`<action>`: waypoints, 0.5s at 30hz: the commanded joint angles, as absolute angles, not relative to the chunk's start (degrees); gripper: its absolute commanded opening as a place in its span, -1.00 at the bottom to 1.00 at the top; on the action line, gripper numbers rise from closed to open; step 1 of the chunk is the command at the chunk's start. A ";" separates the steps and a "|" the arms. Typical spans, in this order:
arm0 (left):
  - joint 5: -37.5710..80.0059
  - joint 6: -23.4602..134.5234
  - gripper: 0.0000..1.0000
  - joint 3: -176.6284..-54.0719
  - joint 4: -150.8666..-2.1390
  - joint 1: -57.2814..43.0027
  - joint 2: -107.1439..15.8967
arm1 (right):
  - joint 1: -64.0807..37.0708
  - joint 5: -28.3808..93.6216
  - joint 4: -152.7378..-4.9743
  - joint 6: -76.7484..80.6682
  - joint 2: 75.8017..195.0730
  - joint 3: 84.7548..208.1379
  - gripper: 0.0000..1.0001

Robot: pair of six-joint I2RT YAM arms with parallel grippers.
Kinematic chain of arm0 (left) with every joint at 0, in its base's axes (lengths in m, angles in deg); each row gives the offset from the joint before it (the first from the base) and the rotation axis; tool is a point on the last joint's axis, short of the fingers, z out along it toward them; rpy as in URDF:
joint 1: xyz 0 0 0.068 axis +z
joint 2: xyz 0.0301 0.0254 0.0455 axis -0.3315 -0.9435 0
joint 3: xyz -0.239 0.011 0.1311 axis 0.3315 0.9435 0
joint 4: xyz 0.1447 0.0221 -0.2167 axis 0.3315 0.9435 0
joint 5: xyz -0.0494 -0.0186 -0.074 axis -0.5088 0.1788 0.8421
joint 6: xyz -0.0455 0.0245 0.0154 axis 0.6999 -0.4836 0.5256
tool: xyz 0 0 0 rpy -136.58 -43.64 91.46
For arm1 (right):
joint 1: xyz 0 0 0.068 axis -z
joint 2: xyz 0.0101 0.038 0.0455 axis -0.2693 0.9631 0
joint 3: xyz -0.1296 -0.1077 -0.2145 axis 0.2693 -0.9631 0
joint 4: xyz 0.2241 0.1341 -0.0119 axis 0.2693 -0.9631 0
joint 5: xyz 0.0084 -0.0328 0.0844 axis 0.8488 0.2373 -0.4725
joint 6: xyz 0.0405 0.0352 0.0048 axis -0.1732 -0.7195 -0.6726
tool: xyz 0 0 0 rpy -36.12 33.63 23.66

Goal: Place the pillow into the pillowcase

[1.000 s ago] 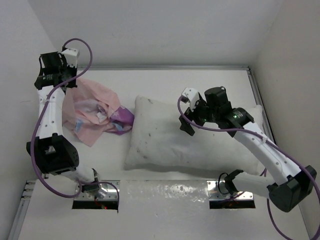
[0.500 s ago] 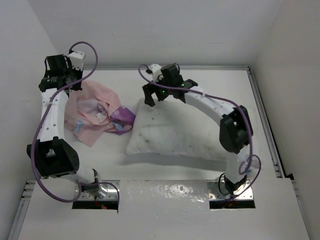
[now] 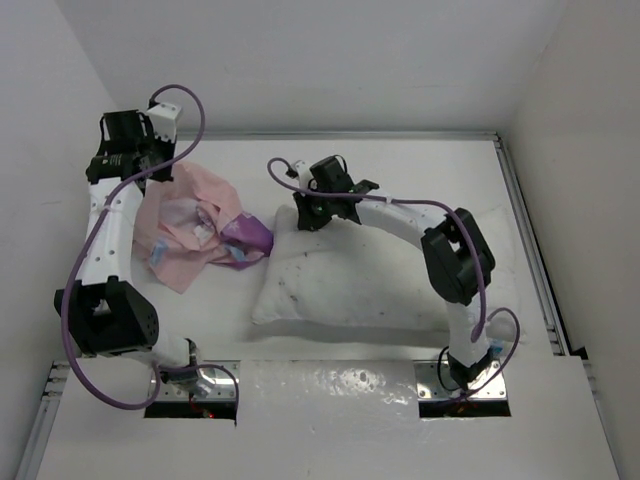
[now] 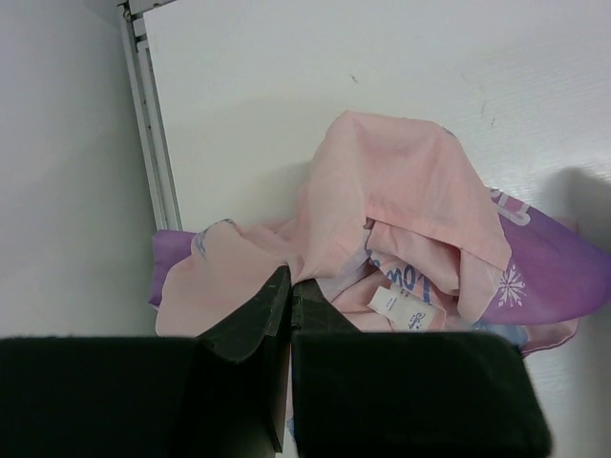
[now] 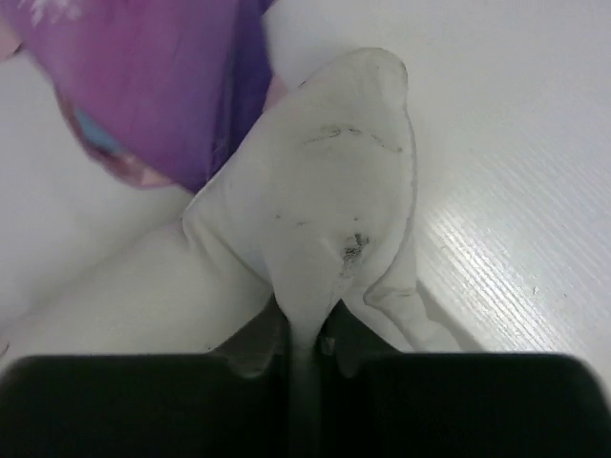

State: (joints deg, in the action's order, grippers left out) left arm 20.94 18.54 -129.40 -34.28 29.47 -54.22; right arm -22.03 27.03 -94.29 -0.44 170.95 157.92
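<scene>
The white pillow lies mid-table, dark specks on its cover. My right gripper is at its far left corner, shut on a pinched fold of the pillow; in the right wrist view the white fabric runs down between the right gripper's closed fingers. The pink-and-purple pillowcase lies crumpled left of the pillow, its purple end touching that corner. My left gripper is over its far left side, shut on a pulled-up pink edge of the pillowcase at the left gripper's tips.
A metal rail runs along the table's left edge beside a white wall, and another rail runs down the right side. A small white label shows inside the pillowcase folds. Both arm bases sit on a shiny plate at the near edge.
My right arm swung from over the pillow's middle across to its far left corner, and its gripper went from open to shut on that corner. The left gripper shifted slightly right.
</scene>
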 commanded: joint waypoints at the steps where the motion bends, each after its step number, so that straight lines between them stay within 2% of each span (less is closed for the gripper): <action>1: 21.22 18.73 -1.00 -130.72 -35.82 27.80 -54.06 | -24.36 24.89 -92.76 -3.26 165.37 156.15 -1.00; 9: 22.71 17.50 -1.00 -136.08 -32.74 25.07 -54.33 | -30.87 10.03 -81.79 -1.07 156.58 156.77 -1.00; 13: 28.15 14.69 -1.00 -137.40 -29.49 24.28 -51.70 | -32.19 8.36 -74.14 -5.71 160.43 159.13 -1.00; 15: 30.53 13.37 -1.00 -137.75 -27.30 24.02 -50.91 | -32.37 7.22 -73.87 -8.53 163.06 164.49 -1.00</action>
